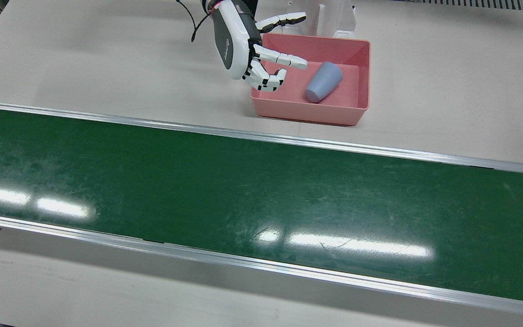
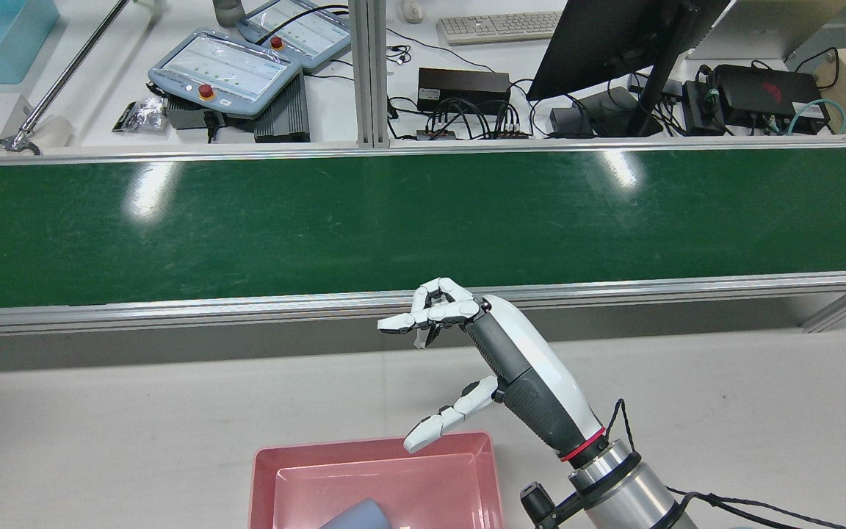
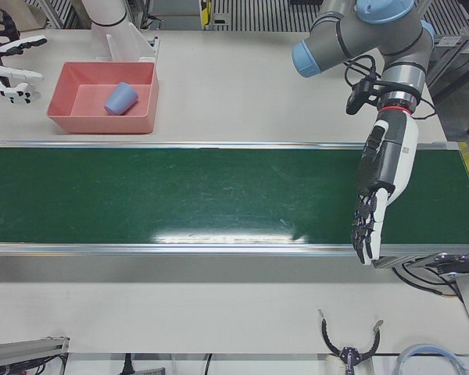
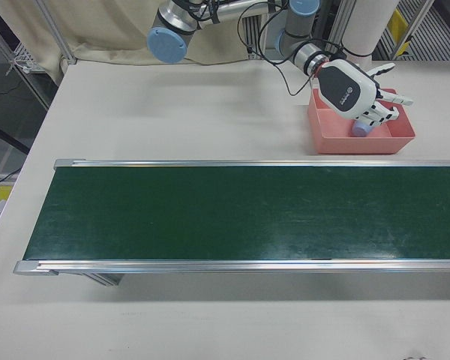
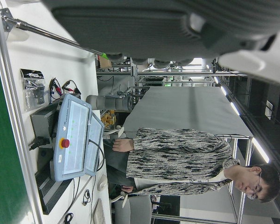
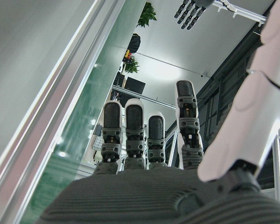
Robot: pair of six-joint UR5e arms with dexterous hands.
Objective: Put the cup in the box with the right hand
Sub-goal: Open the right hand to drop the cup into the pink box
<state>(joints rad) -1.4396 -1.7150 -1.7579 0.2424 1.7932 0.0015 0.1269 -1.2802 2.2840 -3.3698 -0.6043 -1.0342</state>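
- The cup (image 1: 323, 81), a grey-blue one, lies on its side on the floor of the pink box (image 1: 364, 72), in the right part of it as the front view shows it. Its mouth points to the far right corner and its base to the near wall.
- Nothing holds the cup; it is free of the hand and rests on its own.
- The right hand (image 1: 261, 59) is over the left end of the box. Its fingers are spread and partly curled, and they hold nothing.
- In my judgement the placing is done and the step now is to take the hand away. To do this well, the hand should first go up until the fingers are clear of the box rim, and only then go sideways, so that it does not push the box or make the cup roll.
- The box holds only the cup; I see no other thing in it.
- The left hand (image 3: 373, 211) hangs over the right end of the green conveyor belt (image 1: 261, 200), well apart from the box. Its fingers point forward, nearly level, quite straight, and it holds nothing.
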